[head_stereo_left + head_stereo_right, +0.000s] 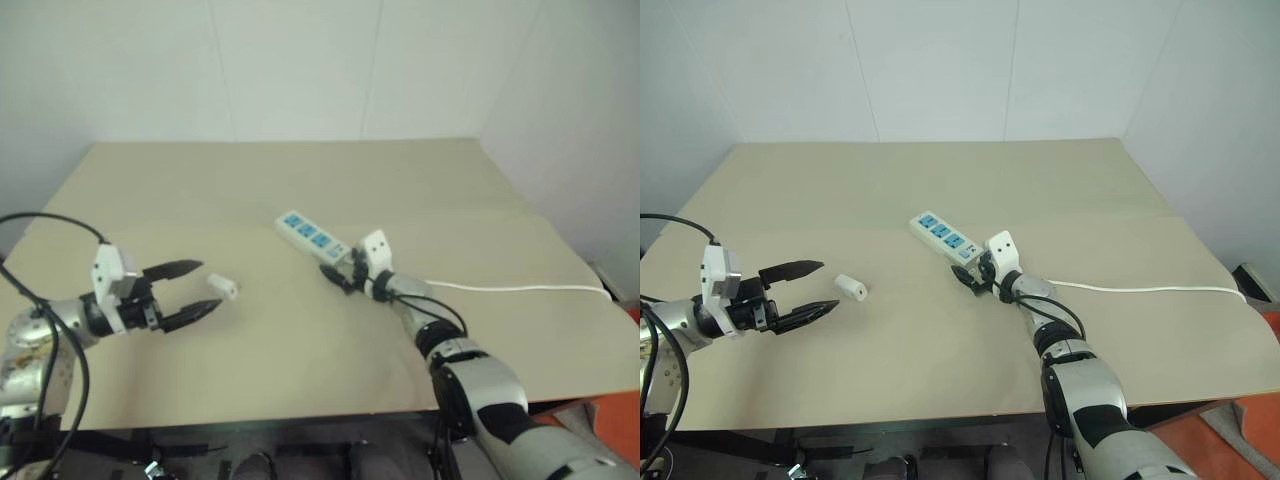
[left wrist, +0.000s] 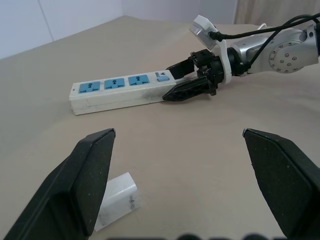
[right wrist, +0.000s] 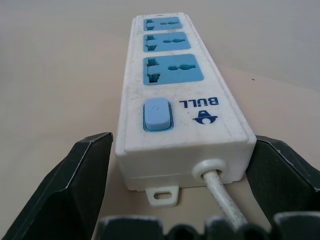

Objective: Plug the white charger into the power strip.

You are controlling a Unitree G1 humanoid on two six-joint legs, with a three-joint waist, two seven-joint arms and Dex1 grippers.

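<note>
While the power strip (image 1: 313,237) lies flat on the tan table (image 1: 300,180), roughly at its middle and set on a diagonal, its three blue socket faces point upward in a single row. A blue rocker switch (image 3: 157,114) sits at the cord end of the strip, next to a printed logo. From that end a thin white cord (image 1: 520,289) runs across the table toward the robot's right edge.

Right gripper (image 1: 340,272): positioned at the cord end of the strip, low over the table. In the right wrist view its two black fingers (image 3: 65,185) stand one on each side of the strip's end, with the housing between them. The jaws are parted about as wide as the strip — whether the pads press the side walls or only stand just beside them cannot be told from the views.

Left gripper (image 1: 195,290): over the robot's left part of the table, pointing toward the centre. Its jaws are spread wide and nothing is held between them.

White charger (image 1: 223,286): lying on its side on the table, just beyond the left fingertips and apart from them. In the left wrist view it rests close to one finger (image 2: 82,175), not gripped. The charger is well apart from the strip — open tabletop lies between them, and all three sockets are unoccupied.
</note>
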